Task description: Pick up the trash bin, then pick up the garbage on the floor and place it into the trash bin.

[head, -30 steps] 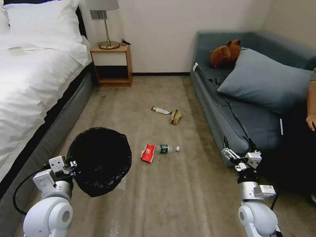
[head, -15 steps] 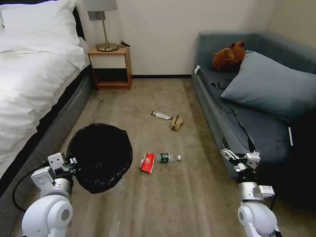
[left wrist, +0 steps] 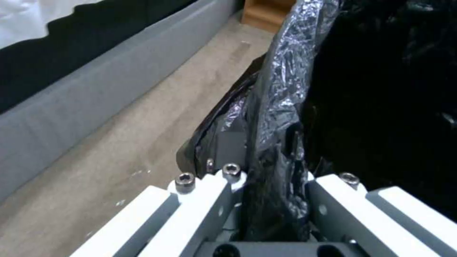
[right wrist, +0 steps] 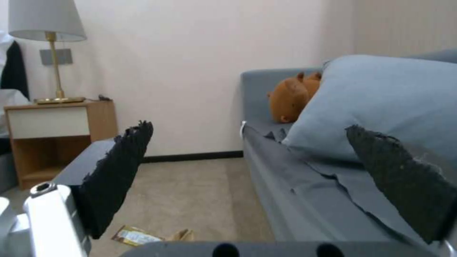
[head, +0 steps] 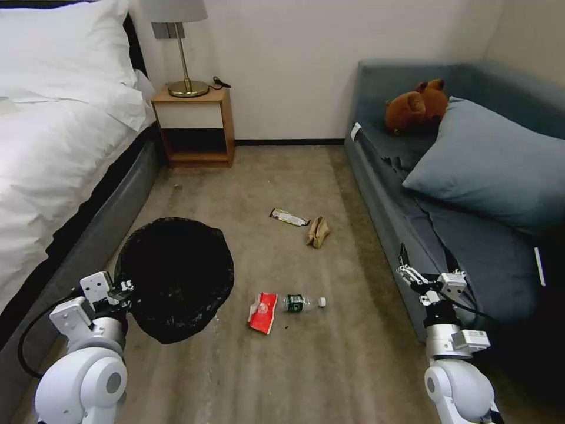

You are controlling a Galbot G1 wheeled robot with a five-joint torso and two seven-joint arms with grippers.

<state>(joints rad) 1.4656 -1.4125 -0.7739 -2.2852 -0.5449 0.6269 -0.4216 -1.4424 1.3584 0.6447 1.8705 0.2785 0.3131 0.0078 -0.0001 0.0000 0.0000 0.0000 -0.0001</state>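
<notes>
- Trash bin (head: 176, 277), lined with a crinkly black bag, hangs at the left end effector (head: 125, 290), low on the robot's left, over the carpet (head: 329, 365) beside the bed (head: 53, 171).
- Left wrist view: the left end effector (left wrist: 274, 200) is clenched on the trash bin (left wrist: 285, 107), with a fold of the bin's bagged rim pinched between its white fingers (left wrist: 209, 200).
- Right end effector (head: 425, 266) is held up on the robot's right, close against the front edge of the grey sofa (head: 388, 224), released and holding nothing.
- Right wrist view: its dark padded fingers (right wrist: 119, 167) stand wide apart, with the sofa (right wrist: 295, 200) and carpet (right wrist: 190, 200) seen between them.
- Garbage lies on the carpet between bed and sofa: a red-and-white snack packet (head: 262, 311) with a small clear bottle (head: 302, 303) just beside it, green label, white cap pointing toward the sofa.
- Both sit near the bin, on its sofa side, apart from its bag.
- Farther off toward the wall lie a long bar wrapper (head: 288, 217) and crumpled tan paper (head: 318, 231), close together.
- Right wrist view also catches the bar wrapper (right wrist: 132, 235) and an edge of the tan paper (right wrist: 183, 235).
- On the sofa, a brown teddy bear (head: 416, 106) rests against a blue-grey pillow (head: 494, 165).
- A wooden nightstand (head: 193, 126) with a brass lamp (head: 179, 47) stands by the bed against the far wall.
</notes>
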